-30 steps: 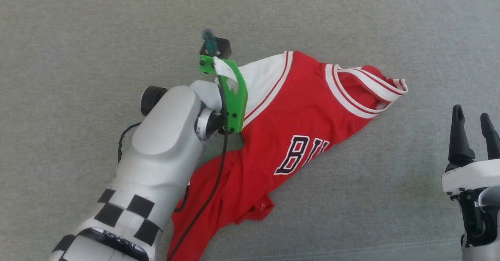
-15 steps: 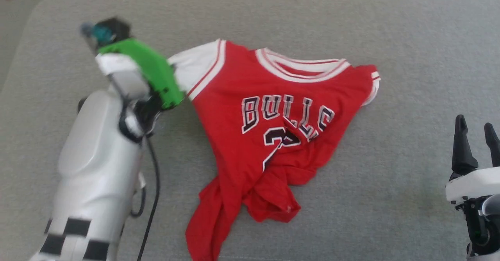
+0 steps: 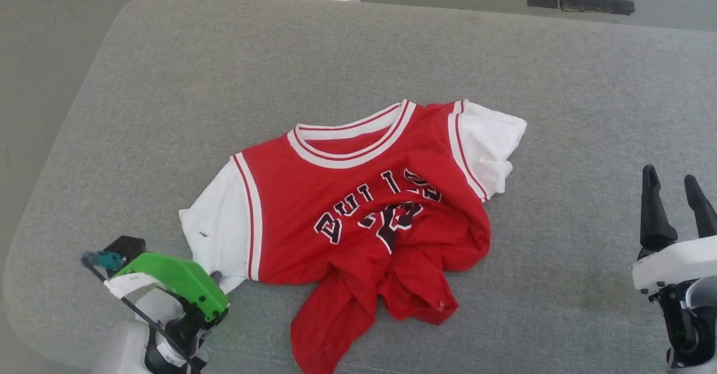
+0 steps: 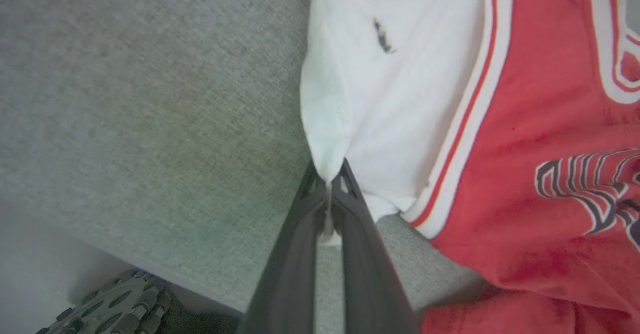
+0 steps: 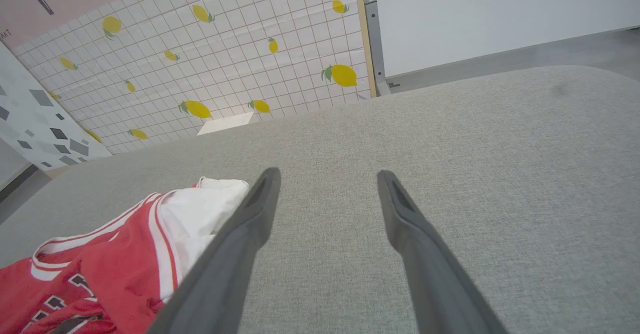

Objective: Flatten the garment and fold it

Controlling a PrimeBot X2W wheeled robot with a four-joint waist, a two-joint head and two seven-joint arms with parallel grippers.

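Nearest, at the front left edge of the grey surface (image 3: 168, 83), the left gripper (image 4: 327, 174) has its fingers clamped together on the corner of the garment's white sleeve (image 4: 380, 99). In the head view a green bracket (image 3: 179, 276) hides those fingers. At the near right, the right gripper (image 3: 669, 175) hangs off the cloth with its fingers apart and nothing between them.

Against the picture half a second ago the whole head view has shifted, so the camera has moved. Even so, the left arm now sits low beside the front edge rather than raised at the far left. The opposite sleeve (image 3: 487, 144) – then tucked under – now lies open and white.

The garment (image 3: 358, 206) lies mid-surface, collar to the far side. Its red hem (image 3: 392, 290) is bunched and twisted at the near side. The chest lettering (image 3: 375, 206) is creased – the number is folded into itself and cannot be read. A small dark mark (image 4: 382, 36) sits on the held sleeve; what it is cannot be told. Both arms are cut off at the bottom edge of the head view.
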